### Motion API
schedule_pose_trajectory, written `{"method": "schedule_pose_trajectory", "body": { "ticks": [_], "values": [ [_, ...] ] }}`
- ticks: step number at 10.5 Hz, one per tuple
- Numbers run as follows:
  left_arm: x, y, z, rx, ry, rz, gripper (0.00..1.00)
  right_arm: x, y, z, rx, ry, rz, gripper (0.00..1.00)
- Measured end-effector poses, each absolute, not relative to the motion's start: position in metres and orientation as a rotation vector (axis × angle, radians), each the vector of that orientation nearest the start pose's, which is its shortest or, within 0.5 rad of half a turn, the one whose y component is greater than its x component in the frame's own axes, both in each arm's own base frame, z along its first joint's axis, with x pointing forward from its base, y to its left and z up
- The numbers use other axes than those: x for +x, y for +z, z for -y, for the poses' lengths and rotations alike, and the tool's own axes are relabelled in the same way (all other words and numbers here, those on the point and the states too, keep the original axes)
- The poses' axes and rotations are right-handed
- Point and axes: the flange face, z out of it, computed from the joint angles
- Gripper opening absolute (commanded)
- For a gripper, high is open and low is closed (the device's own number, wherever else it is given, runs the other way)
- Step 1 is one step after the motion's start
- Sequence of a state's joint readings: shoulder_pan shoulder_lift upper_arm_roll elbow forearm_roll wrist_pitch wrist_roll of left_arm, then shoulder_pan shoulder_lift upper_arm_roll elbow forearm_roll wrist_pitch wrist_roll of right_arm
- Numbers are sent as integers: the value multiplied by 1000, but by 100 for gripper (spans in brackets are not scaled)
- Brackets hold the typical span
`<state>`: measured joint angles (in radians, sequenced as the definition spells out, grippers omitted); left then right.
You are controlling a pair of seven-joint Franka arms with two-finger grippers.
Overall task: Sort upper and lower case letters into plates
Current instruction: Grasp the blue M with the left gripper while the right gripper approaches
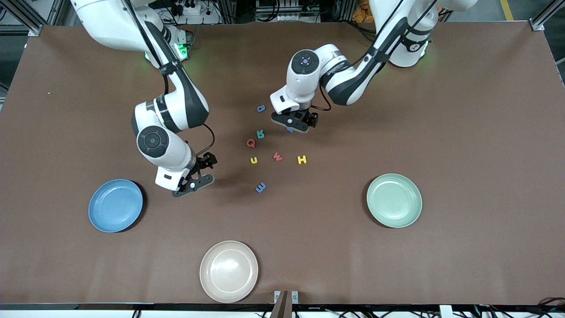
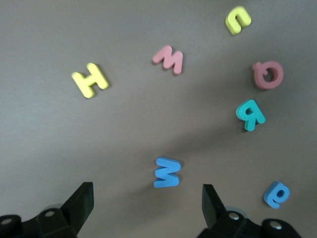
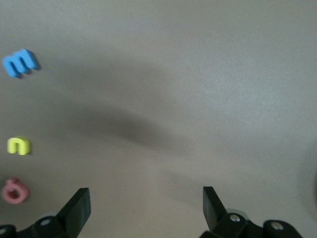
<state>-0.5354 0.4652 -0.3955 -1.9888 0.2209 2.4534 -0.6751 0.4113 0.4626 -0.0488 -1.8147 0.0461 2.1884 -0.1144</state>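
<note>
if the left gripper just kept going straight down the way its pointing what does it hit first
Most likely the blue W, which lies on the table between the open fingers of the left gripper. Its height above the letter is hard to judge.

The right gripper [image 3: 146,210] hangs over bare brown table [image 3: 208,89], its two dark fingers [image 3: 74,208] spread wide with nothing between them. A soft shadow crosses the tabletop ahead of the fingers. Off to one edge of the view lie three small foam letters in a loose row: a blue m [image 3: 20,62], a yellow u [image 3: 19,146] and a red Q [image 3: 14,191], each apart from the others.
</note>
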Motion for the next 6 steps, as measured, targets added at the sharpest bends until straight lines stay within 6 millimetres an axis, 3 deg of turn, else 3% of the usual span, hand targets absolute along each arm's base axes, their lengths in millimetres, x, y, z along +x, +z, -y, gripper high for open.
{"method": "schedule_pose_trajectory", "body": {
  "ticks": [3,6],
  "values": [
    [360,215,495,-3106,-40,-589,79,594,266,-219,-3051,169,724,100],
    [354,204,497,-3098,-19,-591,76,590,248,-221,-3048,211,736,100]
  ]
}}
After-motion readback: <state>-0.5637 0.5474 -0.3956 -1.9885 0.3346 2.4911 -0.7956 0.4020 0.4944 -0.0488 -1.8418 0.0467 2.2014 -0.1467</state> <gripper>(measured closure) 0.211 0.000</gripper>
